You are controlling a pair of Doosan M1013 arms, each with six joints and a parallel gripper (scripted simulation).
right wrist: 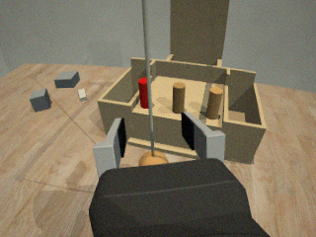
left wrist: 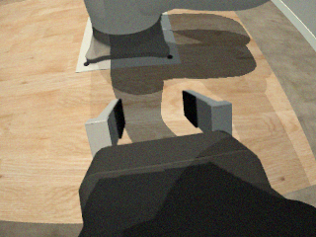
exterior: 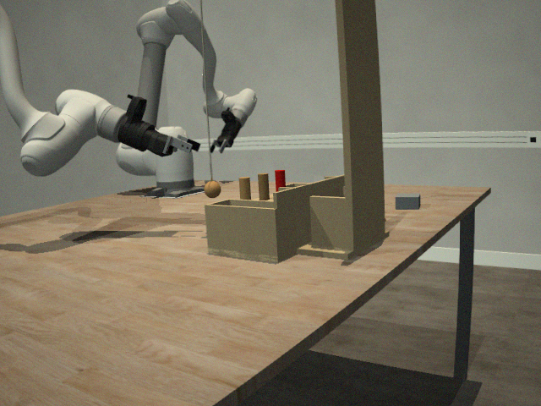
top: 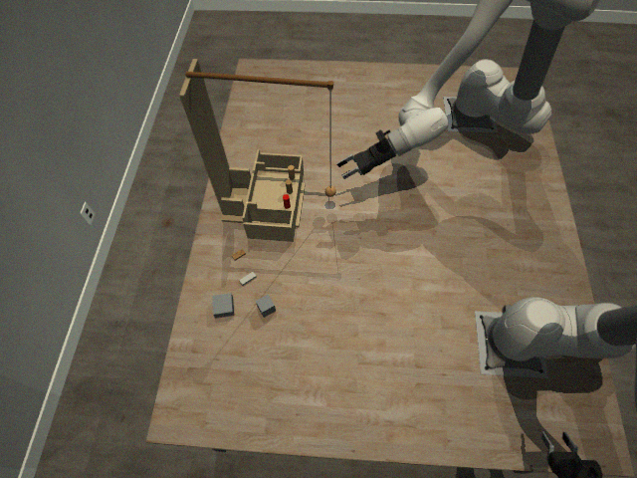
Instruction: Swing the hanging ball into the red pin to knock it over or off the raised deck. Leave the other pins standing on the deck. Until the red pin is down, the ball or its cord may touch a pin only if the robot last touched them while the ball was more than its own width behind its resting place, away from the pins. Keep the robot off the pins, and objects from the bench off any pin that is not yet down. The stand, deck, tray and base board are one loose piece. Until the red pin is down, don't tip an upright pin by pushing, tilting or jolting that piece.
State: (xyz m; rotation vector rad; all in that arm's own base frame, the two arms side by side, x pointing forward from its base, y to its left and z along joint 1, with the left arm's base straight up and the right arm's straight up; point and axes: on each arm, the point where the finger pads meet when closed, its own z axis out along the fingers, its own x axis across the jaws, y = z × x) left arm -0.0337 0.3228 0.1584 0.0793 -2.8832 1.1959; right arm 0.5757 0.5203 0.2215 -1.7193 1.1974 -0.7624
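The ball (top: pixel 329 191) (exterior: pixel 212 189) (right wrist: pixel 153 159) hangs on its cord (top: pixel 329 138) (exterior: pixel 206 87) in front of the deck; the gripper body partly hides it in the right wrist view. The red pin (top: pixel 286 201) (exterior: pixel 280 179) (right wrist: pixel 144 94) stands upright at one end of the row. Two tan pins (top: pixel 289 186) (exterior: pixel 263 186) (right wrist: pixel 179 99) stand beside it. My right gripper (top: pixel 342 170) (right wrist: pixel 153 126) is open and empty, above ball height, on the side away from the pins; its tips look just short of the cord. My left gripper (top: pixel 555 435) (left wrist: pixel 153 107) is open and empty, far away.
The tall post (top: pixel 205 128) (exterior: pixel 360 109) and crossbar (top: pixel 257 79) carry the cord. Walls (top: pixel 270 230) (exterior: pixel 240 229) (right wrist: pixel 242 143) surround the deck. Two grey blocks (top: pixel 223 305) (top: pixel 266 305), a white piece (top: pixel 248 278) and a small brown piece (top: pixel 238 254) lie beside the stand.
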